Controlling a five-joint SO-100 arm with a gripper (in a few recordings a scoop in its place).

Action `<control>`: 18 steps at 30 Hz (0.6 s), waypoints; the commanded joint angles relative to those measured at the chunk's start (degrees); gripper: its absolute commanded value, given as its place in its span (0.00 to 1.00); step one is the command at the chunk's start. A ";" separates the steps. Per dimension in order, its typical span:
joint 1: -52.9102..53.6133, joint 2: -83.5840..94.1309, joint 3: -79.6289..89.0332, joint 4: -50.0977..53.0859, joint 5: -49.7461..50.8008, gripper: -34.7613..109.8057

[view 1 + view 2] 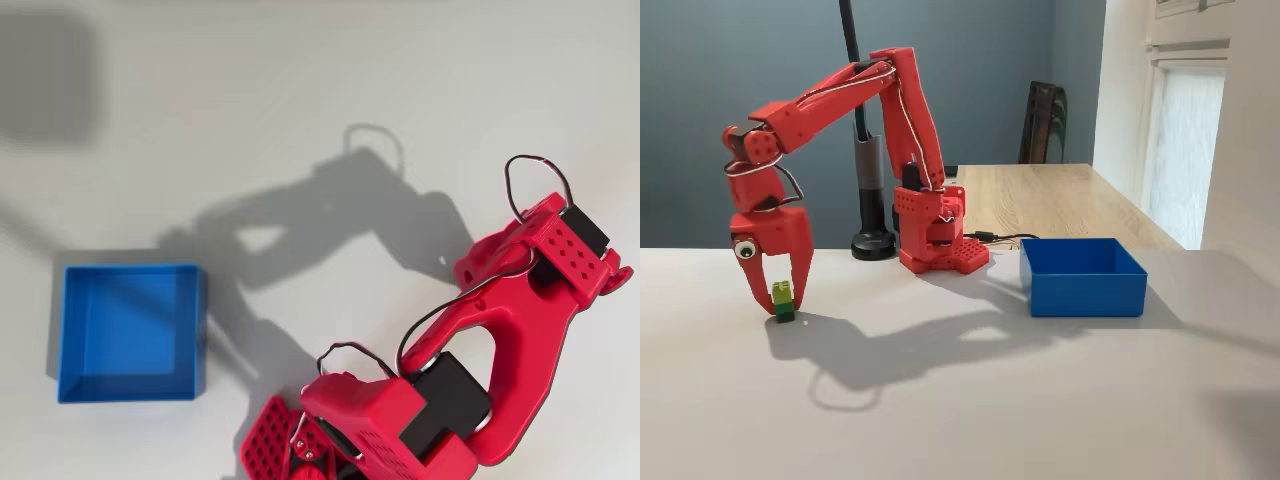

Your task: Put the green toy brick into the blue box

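Green toy brick point(784, 300) on table, between claw point(779, 305) fingers

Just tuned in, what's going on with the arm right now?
In the fixed view the red arm is reaching down to the table, its gripper with jaws either side of the green toy brick, which seems to sit on the table. Whether they grip it is unclear. The blue box stands apart, nothing visible inside.
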State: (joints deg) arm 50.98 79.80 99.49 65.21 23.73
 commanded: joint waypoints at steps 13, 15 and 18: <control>-4.22 2.46 -8.61 9.58 -1.85 0.24; -5.71 2.64 -10.90 11.60 -2.11 0.24; -9.84 2.72 -15.21 15.82 -2.11 0.24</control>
State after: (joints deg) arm 44.56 79.80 90.62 76.20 21.36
